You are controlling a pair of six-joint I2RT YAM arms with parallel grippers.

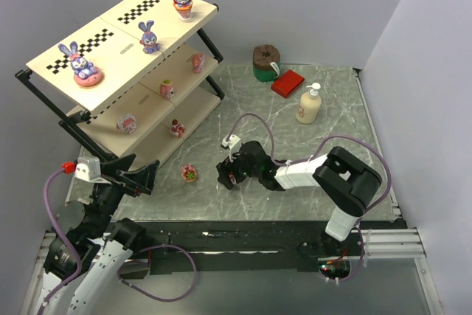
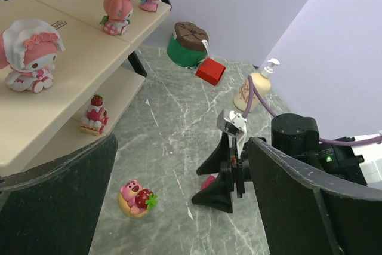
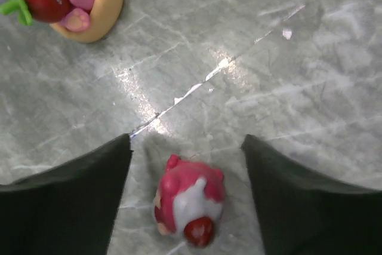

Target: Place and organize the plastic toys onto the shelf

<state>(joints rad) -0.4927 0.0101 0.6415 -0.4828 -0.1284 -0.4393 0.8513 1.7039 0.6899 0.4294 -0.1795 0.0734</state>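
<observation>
Right gripper (image 3: 187,147): fingers spread wide, low over the table (image 1: 243,94), gripping nothing.
Toy in reach: a pink figurine (image 3: 190,201) lies on its side in the gap between the fingers, seemingly touching neither.
Key relation: the figurine sits straight ahead, centred; its long axis runs along the wrist's line, across the closing stroke, so a plain squeeze should meet its narrow sides.
Second loose toy: a bear toy (image 1: 189,173) hugging a strawberry, on an orange base, near, toward the shelf (image 1: 177,27).
Left gripper (image 1: 136,175): spread, empty, by the shelf's foot; the right arm is nearer.
Shelf: three cream boards, black frame; a bunny (image 1: 150,37) stands on top.
Surfaces: glossy, rounded hard plastic; shiny grey marbled tabletop, likely slippery.
</observation>
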